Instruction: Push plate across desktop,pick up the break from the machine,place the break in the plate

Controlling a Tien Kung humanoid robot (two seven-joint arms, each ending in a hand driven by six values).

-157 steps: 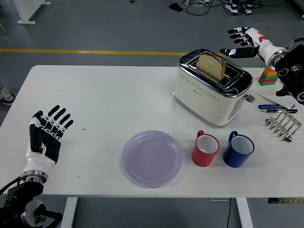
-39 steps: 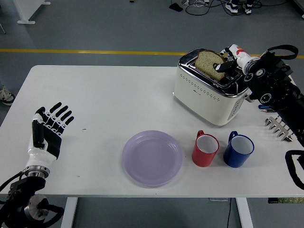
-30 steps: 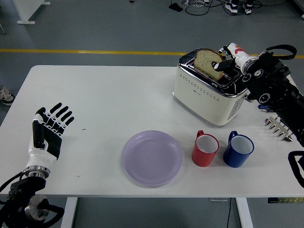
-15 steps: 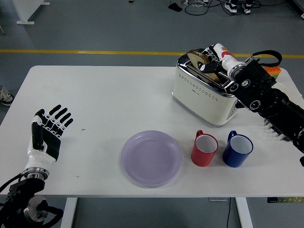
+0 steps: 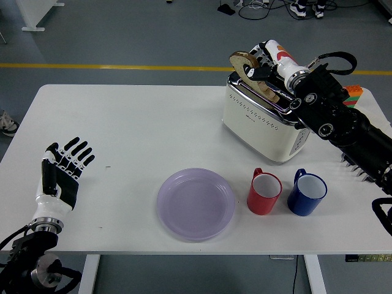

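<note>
Your right hand (image 5: 262, 69) is clamped on the slice of bread (image 5: 248, 68), fingers pinched around it, and holds it tilted and partly lifted out of the toaster (image 5: 263, 117), its lower part still in the slot. The black right arm runs back from there toward the right edge, passing over the toaster's right end. The toaster, cream with a shiny metal top, stands on the far right part of the white tabletop (image 5: 135, 135). In front of it, toward you, a red mug (image 5: 264, 192) and a blue mug (image 5: 307, 193) stand side by side, close but apart. Left of the red mug, near the front edge, lies the pale purple plate (image 5: 196, 204), flat and with nothing on it, well apart from the bread. Your left hand (image 5: 60, 172) hovers above the table at the lower left, palm up, fingers spread and holding nothing. Behind the right arm you can see part of a metal rack (image 5: 352, 165) and a coloured block (image 5: 351, 95).
</note>
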